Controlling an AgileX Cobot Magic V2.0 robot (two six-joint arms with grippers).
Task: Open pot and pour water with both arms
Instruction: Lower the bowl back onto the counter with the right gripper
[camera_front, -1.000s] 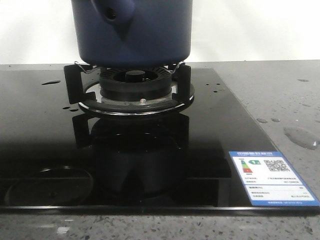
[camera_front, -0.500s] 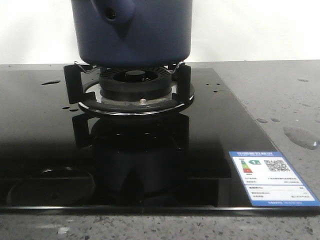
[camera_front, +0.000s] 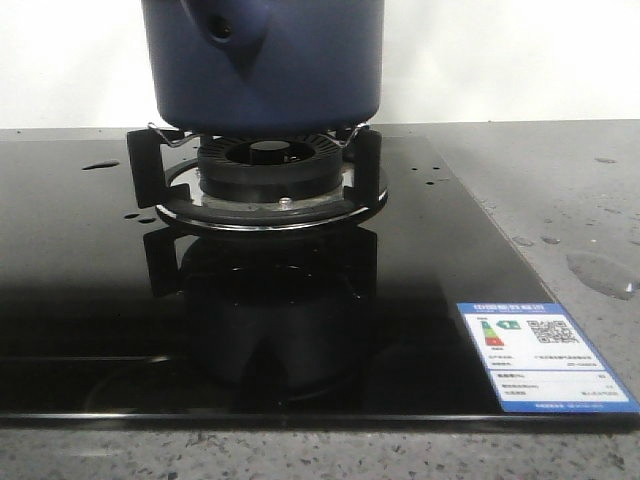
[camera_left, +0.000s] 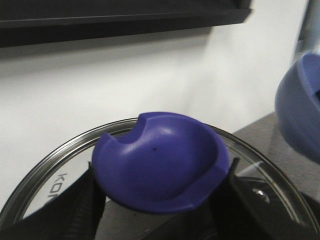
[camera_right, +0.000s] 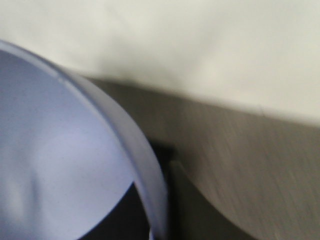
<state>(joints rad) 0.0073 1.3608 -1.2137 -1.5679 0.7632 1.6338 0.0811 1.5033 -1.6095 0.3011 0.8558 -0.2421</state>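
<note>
The dark navy pot (camera_front: 270, 70) stands on the gas burner (camera_front: 265, 175), its handle stub (camera_front: 225, 25) facing me; its top is out of view. Neither gripper shows in the front view. In the left wrist view my left gripper (camera_left: 160, 200) is shut on the blue knob (camera_left: 160, 160) of a glass lid (camera_left: 45, 185) and holds it in the air before a white wall. In the blurred right wrist view my right gripper (camera_right: 160, 210) grips the rim of a periwinkle bowl (camera_right: 60, 165). Water (camera_front: 600, 272) lies as a puddle and drops on the grey counter at the right.
The black glass stove top (camera_front: 100, 300) fills the middle, with an energy sticker (camera_front: 540, 352) at its front right corner. The periwinkle bowl (camera_left: 300, 107) also shows at the edge of the left wrist view. A dark shelf (camera_left: 125, 17) hangs above the lid.
The round reflection of the lid in the stove glass at the front left has slid off and is gone. The pot has not moved.
</note>
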